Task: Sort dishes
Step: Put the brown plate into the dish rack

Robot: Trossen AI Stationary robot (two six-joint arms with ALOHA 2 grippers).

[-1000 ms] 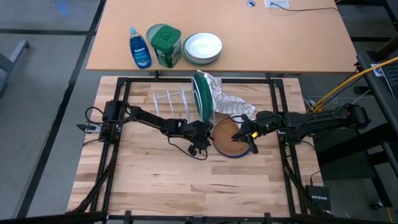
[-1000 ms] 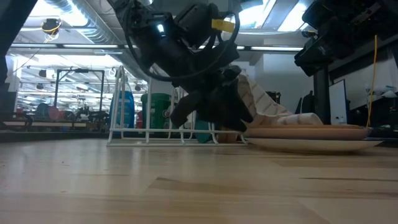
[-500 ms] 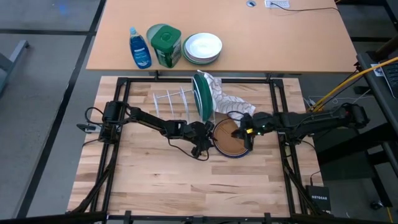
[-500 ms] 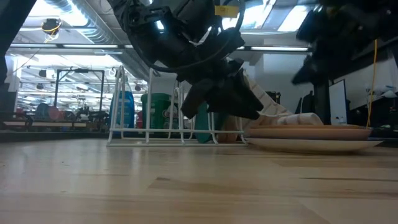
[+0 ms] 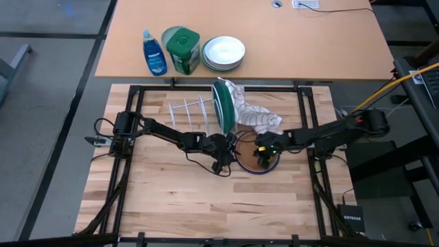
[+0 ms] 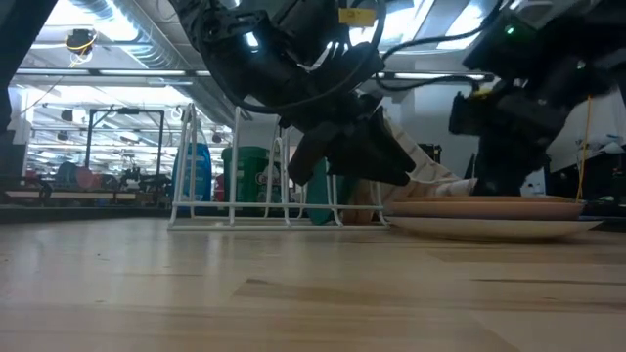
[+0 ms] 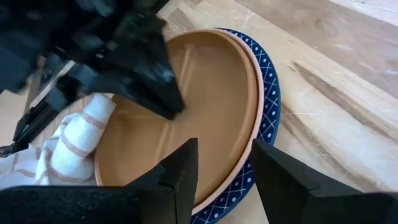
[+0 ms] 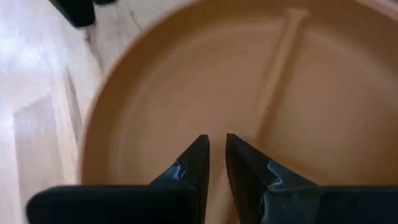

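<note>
Two brown plates lie stacked on the blue dark-rimmed dish, which lies flat on the table. The dark green plate stands on edge in the white wire rack. My left gripper is open at the stack's left side, with one finger over the brown plates and one outside the rim. My right gripper is shut, pointing down at the inside of the top brown plate; it also shows in the left wrist view. My left gripper has its fingers on either side of the brown plates' rim, coming slantwise from the table's left; I cannot tell whether they touch it. My right gripper's shut fingertips point at the top plate's floor from above and from the right; I cannot tell whether they touch it.
A striped cloth lies bunched just behind the stack, beside the rack. On the far desk stand a blue soap bottle, a green canister and stacked white bowls. Bare wood lies toward the near edge.
My right gripper has gone mostly straight down over the top brown plate. My left gripper has shifted slightly toward the stack. The plates have stayed where they were.
</note>
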